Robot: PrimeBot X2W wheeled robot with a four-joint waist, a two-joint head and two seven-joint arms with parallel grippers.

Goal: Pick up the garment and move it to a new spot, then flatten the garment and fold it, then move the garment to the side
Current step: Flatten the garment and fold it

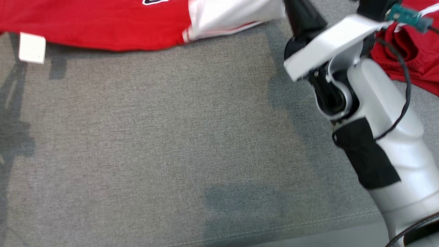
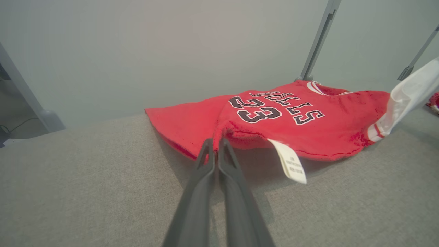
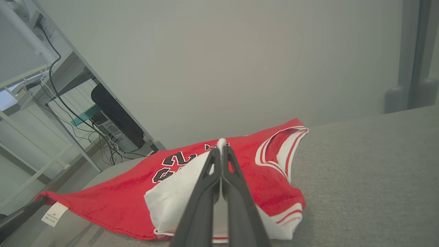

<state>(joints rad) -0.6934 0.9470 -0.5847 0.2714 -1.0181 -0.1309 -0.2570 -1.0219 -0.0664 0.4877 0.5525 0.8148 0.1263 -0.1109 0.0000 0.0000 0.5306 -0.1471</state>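
Now, likely the flattening stage. Grey fabric-covered surface (image 1: 171, 154) broad and bare beside the right forearm (image 1: 387, 113). Red number-23 basketball jersey (image 2: 308, 130) lying print-up just past both sets of fingertips, partly doubled over itself, not flat yet. White side panel (image 3: 171, 202) flipped over the red, directly under and ahead of the right gripper (image 3: 221, 151). Care label (image 2: 291, 166) dangling off the lifted hem, just right of the left gripper (image 2: 214, 145).

To do it well: draw both pinched edges apart and low, with even tension and no high lift, so as to slide the cloth out smooth. Unflip the white panel off the print before release. Watch for a thin pinch slipping.

Pose: left gripper clamped tight on the red hem, fingers near-level with the surface, hem raised slightly. Right gripper closed on a fold of the white cloth, fingers pointing along the jersey. Forearm reaching in from the near right, wrist bent toward the garment.
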